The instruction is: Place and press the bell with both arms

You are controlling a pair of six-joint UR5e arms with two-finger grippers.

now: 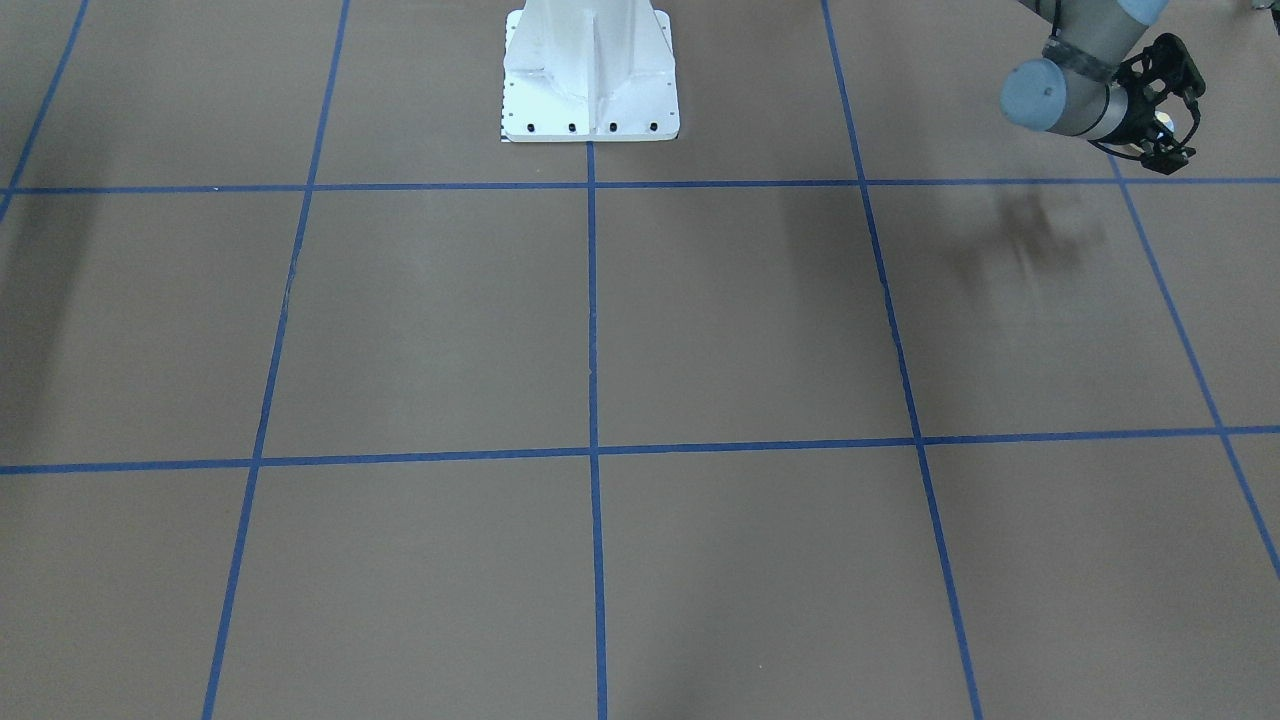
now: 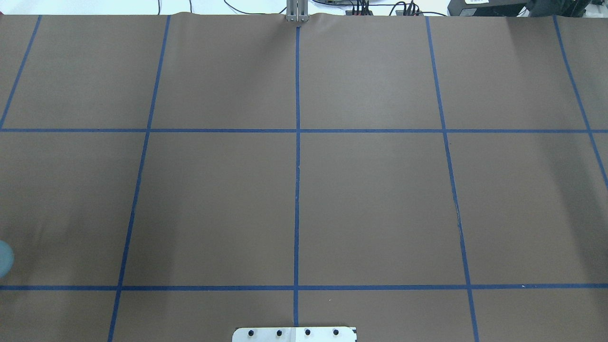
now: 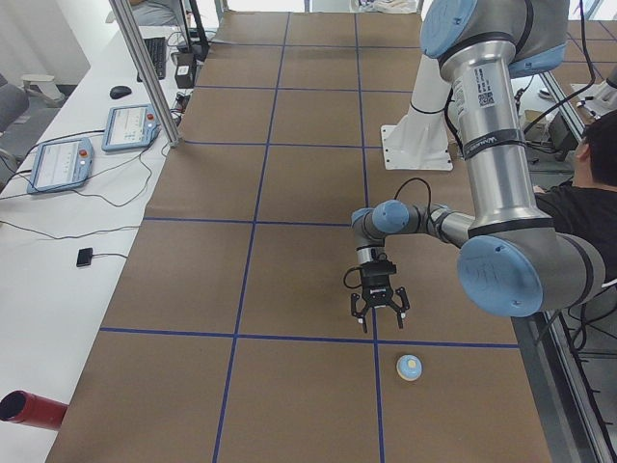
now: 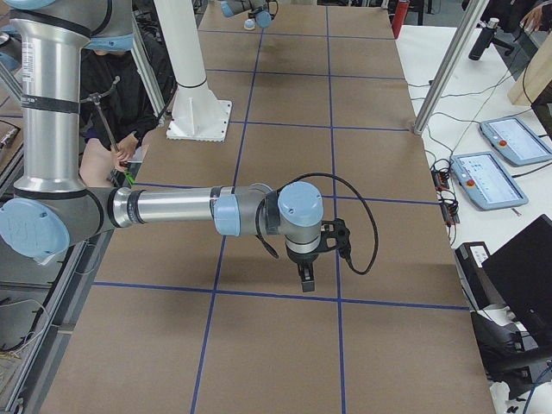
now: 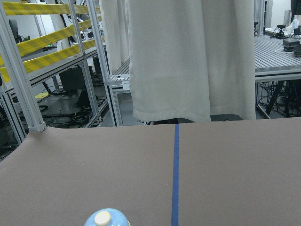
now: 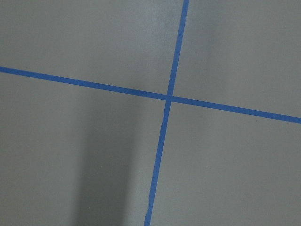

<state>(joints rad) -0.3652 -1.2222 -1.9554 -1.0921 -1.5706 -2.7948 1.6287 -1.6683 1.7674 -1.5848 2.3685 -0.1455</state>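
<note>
blue-topped bell [image 3: 410,367], one; two hands: left hand [image 3: 378,323] released, right hand [image 4: 306,283] open and empty.

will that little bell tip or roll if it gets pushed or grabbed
The bell sits flat on a wide base rim, so it probably won't tip or roll. Its smooth rounded dome may slip when pinched. It looks rigid.

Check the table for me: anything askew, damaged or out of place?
Nothing serious. The bell stands upright on the table, apart from the left gripper. The only oddity is the blue tape, which looks scuffed and slightly wavy at one spot right of centre in the overhead view.
</note>
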